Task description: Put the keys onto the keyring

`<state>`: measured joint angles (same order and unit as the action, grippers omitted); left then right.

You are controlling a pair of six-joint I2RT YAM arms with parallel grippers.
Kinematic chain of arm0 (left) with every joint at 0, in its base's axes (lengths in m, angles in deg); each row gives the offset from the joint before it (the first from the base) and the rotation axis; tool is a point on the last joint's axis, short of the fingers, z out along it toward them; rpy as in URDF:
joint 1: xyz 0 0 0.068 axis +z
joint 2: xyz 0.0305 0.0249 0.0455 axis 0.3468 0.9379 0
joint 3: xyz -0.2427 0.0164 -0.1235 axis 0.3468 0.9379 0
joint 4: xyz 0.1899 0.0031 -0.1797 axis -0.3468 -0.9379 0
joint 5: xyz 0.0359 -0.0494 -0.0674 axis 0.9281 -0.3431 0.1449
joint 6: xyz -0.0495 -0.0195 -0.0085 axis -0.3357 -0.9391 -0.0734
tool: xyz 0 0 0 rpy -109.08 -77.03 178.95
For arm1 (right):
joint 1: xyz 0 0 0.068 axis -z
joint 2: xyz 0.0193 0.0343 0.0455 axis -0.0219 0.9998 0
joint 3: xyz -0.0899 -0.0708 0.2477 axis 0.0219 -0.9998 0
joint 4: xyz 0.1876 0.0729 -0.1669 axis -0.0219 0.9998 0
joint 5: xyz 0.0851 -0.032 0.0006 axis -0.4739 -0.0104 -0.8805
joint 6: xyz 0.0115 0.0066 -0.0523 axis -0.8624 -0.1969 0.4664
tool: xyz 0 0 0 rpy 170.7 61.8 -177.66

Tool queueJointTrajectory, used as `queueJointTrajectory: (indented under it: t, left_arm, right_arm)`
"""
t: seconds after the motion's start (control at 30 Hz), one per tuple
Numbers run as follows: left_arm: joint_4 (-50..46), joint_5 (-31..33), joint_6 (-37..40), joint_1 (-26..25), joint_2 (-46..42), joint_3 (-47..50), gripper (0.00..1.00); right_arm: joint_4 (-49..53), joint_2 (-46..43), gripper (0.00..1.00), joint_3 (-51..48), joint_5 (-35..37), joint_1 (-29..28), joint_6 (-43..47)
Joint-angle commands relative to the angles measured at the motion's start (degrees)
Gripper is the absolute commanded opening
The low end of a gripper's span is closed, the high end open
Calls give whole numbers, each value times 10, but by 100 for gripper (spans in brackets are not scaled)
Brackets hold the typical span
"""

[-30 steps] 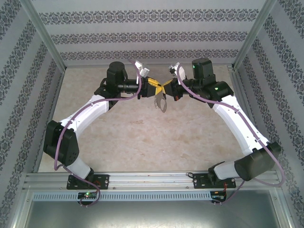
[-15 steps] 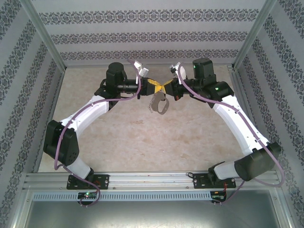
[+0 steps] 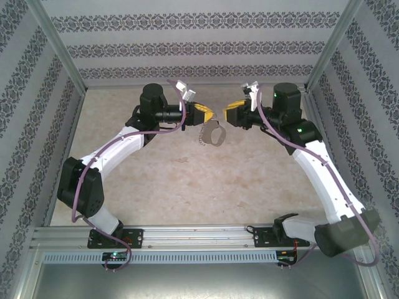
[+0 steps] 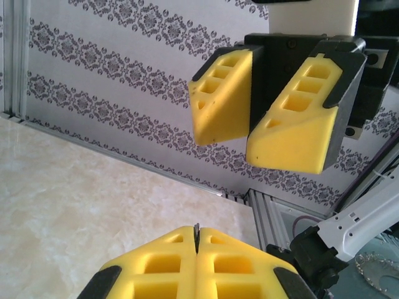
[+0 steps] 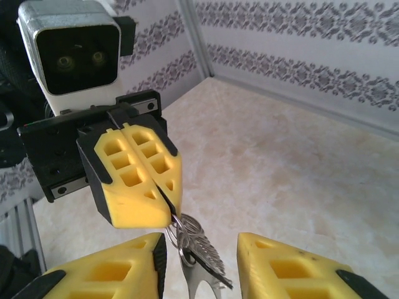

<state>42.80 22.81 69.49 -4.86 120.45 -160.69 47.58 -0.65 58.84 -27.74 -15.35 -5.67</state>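
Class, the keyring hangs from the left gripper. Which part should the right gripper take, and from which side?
Probably the free lower part of the keyring, below the left gripper, which is shut on its top end. It hangs down in front of the open right gripper, so come in level from that side and close beneath that grip.

Both my arms reach inward.
Left pincer [image 3: 202, 114] clamped closed; right pincer [image 3: 227, 116] faces it, fingers parted.
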Motion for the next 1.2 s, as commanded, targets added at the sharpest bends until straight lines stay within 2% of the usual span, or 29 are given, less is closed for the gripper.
queueJointTrajectory:
  t: [0.0,0.2,0.3,0.5,0.77,0.93,1.1,1.17]
  left_arm:
    - [53,-7,-15,-5,-9,0,0]
    - [50,-7,-14,-4,-11,-1,0]
    - [55,-7,-19,-4,-10,-2,0]
    - [70,-10,-32,-4,-5,-4,0]
    - [76,-20,-42,-4,-4,-5,0]
    - [80,-25,-46,-5,-3,-4,0]
    - [84,-28,-53,-4,-3,-5,0]
    - [85,-29,-53,-4,-3,-4,0]
  right_arm:
    - [-58,-22,36,-49,39,6,-37]
    - [-162,-47,37,-170,63,19,-75]
    - [-188,-44,37,-205,41,16,-88]
    - [-204,-66,44,-234,44,-40,-69]
    - [-231,-52,45,-231,95,-79,-61]
    - [-240,-34,40,-214,113,-89,-54]
    - [-241,-25,23,-197,112,-91,-47]
    - [-242,-25,21,-196,113,-91,-48]
